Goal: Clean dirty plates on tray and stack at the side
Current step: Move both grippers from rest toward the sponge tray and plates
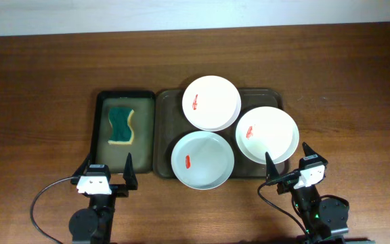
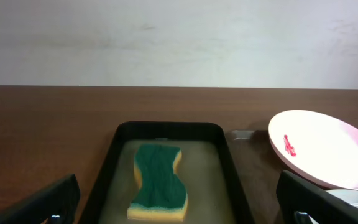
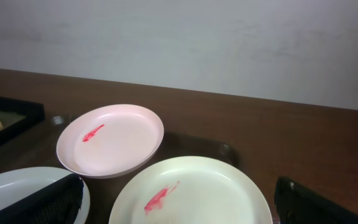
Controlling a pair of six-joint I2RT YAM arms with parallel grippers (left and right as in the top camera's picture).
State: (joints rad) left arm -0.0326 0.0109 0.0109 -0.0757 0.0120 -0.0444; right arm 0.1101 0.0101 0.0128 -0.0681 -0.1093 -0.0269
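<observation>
Three plates lie on the dark brown tray (image 1: 166, 102), each with a red smear. A white plate (image 1: 211, 102) is at the back, a white plate (image 1: 267, 133) at the right, a pale bluish-green plate (image 1: 202, 160) at the front. My left gripper (image 1: 107, 177) is open and empty, at the table's front, before the black tray. My right gripper (image 1: 290, 165) is open and empty, just in front of the right plate (image 3: 191, 193). The back plate shows in the left wrist view (image 2: 322, 149) and the right wrist view (image 3: 110, 140).
A narrow black tray (image 1: 95, 129) holds a green and yellow sponge (image 1: 121, 125), left of the brown tray. The sponge also shows in the left wrist view (image 2: 159, 186). Bare wooden table (image 1: 344, 81) lies on both sides.
</observation>
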